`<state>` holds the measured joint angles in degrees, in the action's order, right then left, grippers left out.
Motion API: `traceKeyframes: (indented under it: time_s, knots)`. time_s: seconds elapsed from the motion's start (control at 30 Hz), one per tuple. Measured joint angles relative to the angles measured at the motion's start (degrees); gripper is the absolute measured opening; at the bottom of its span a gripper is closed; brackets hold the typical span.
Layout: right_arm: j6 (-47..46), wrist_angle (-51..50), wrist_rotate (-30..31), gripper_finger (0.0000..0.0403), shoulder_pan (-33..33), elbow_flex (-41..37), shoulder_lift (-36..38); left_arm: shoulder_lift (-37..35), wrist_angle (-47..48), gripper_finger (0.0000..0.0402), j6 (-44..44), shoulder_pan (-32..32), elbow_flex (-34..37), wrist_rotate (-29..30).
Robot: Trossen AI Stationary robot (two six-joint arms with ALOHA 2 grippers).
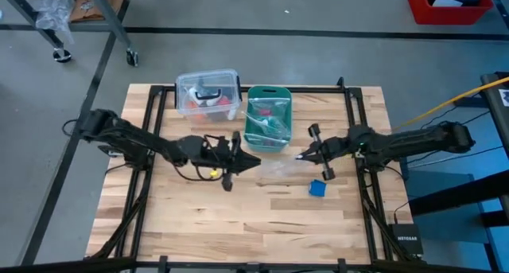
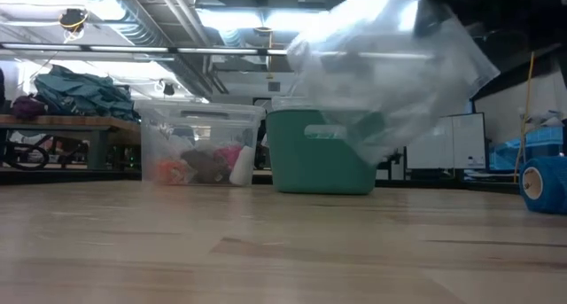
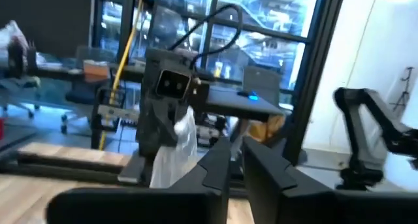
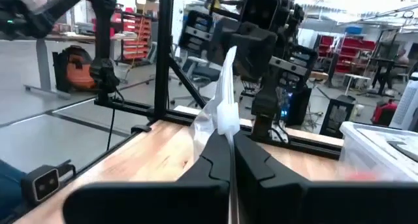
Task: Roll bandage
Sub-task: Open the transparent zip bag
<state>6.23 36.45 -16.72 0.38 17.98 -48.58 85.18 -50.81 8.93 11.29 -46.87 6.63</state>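
A small black box (image 1: 406, 243) reads "NETGEAR".

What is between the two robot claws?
A clear plastic bag hangs between the left gripper and the right gripper, seen in the high view.

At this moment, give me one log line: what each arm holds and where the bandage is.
left fingers: slightly open, empty | right fingers: shut on clear bag, bag lifted between arms | bandage: rolled, on table, untouched
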Motion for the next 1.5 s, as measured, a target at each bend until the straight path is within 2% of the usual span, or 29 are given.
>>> traceKeyframes:
  time_s: [0.17,0.37,0.5,0.6,0.7,0.97,1.13,1.3,1.5]
  knots:
    - [0.0,8.2,0.5,0.0001,0.0,0.1,-7.1,6.4,-0.7,0.009,-3.6,0.0,-5.2,4.4]
    - [-0.2,10.5,0.5,0.0001,0.0,0.7,-12.2,8.8,-0.3,0.0155,-9.5,-0.1,-7.7,6.7]
    - [0.0,10.5,0.6,0.0001,0.0,2.1,-13.7,8.7,-0.4,0.0173,-10.1,-0.1,-7.9,6.7]
    - [0.2,10.6,0.6,0.0001,0.0,3.7,-14.4,8.7,3.9,0.0174,-9.3,-0.1,-7.9,6.7]
    - [0.3,10.6,0.6,0.0001,0.0,5.0,-14.4,8.7,7.1,0.017,-9.1,-0.5,-7.9,6.7]
    - [1.7,10.0,0.6,0.0001,0.0,6.2,-14.4,8.7,6.0,0.0143,-10.6,-0.9,-7.9,6.9]
    - [1.7,10.0,0.6,0.0001,0.0,6.1,-14.4,8.7,6.4,0.0092,-10.6,-1.5,-7.9,7.7]
    - [1.5,10.0,0.6,0.0008,0.0,6.1,-14.4,8.7,6.3,0.0013,-9.8,-1.7,-7.9,8.0]
    - [0.1,10.0,0.6,0.0039,0.0,6.1,-14.4,8.7,6.4,0.0002,-8.9,-1.0,-7.9,8.2]
